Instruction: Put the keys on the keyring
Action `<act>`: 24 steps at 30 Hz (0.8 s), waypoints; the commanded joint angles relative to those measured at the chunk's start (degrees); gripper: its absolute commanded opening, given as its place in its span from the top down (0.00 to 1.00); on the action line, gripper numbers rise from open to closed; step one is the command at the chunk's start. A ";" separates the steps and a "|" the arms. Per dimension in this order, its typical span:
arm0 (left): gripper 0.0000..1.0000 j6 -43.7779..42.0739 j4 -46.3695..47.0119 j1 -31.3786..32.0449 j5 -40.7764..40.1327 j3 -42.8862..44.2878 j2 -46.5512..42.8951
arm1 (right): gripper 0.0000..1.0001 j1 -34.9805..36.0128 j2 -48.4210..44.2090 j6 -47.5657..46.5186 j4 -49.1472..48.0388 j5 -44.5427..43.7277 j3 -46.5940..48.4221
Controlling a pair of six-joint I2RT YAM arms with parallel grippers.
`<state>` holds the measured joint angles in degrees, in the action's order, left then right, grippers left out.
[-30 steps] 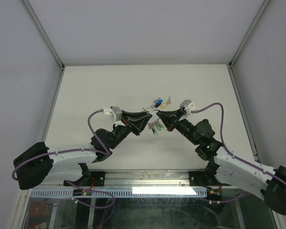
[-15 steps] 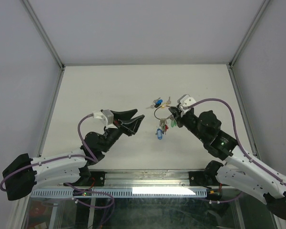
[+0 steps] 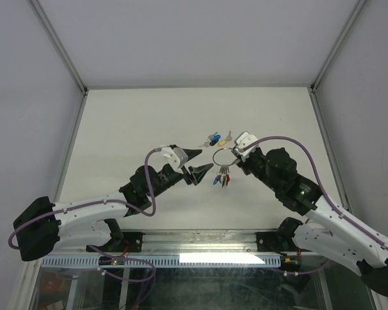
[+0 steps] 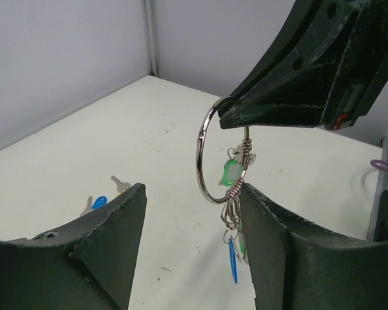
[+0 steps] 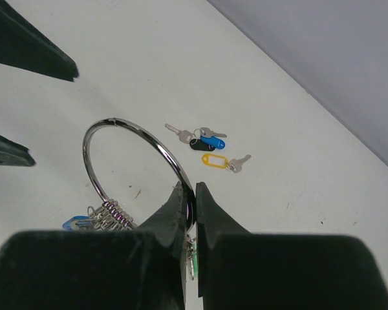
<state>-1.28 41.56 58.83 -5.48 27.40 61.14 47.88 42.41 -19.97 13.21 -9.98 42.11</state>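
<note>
the keyring [image 5: 90, 155] is a thin hoop of polished steel wire, round and glossy. it hangs above the matte white table [image 3: 129, 123], pinched at one spot on its rim by the right gripper [image 5: 191, 191], whose flat dark jaws are pressed tight on the wire. from the hoop dangles a bunch of keys [image 4: 231, 173]: small wire loops crowded together, with silver blades and smooth plastic tags in green, blue and red.

the left gripper [image 4: 191, 191] stands about half open and holds nothing. its wedge-shaped fingers [image 4: 84, 252] are dull black and scuffed, and sit just beside the hoop without touching it.

the loose keys [image 5: 205, 143] lie flat on the table beyond the hoop, towards the far side, well apart from both tools.

the right wrist view gives them best: oval tags in blue, black and yellow, each on a short silver blade. the left wrist view catches only a blue tag, a bit of the yellow one and two silver blades, but shows the hoop at a slant and its seam. from above, the tags are mere coloured specks.
</note>
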 commanded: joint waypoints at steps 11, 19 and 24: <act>0.49 -5.17 -2.16 -0.03 8.80 9.21 9.63 | 1.00 0.01 -1.76 -1.87 -4.42 12.69 1.54; 0.79 -5.96 -1.32 -0.03 8.88 8.41 10.16 | 1.00 0.02 -1.69 -1.71 -4.68 16.54 1.07; 1.00 -6.40 -1.40 -0.02 7.60 7.06 8.83 | 0.96 0.02 -2.66 -0.94 -5.28 16.55 0.57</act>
<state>-6.46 38.30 58.57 1.74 34.44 71.77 47.88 41.58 -21.71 13.50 5.04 41.78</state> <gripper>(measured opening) 0.029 0.031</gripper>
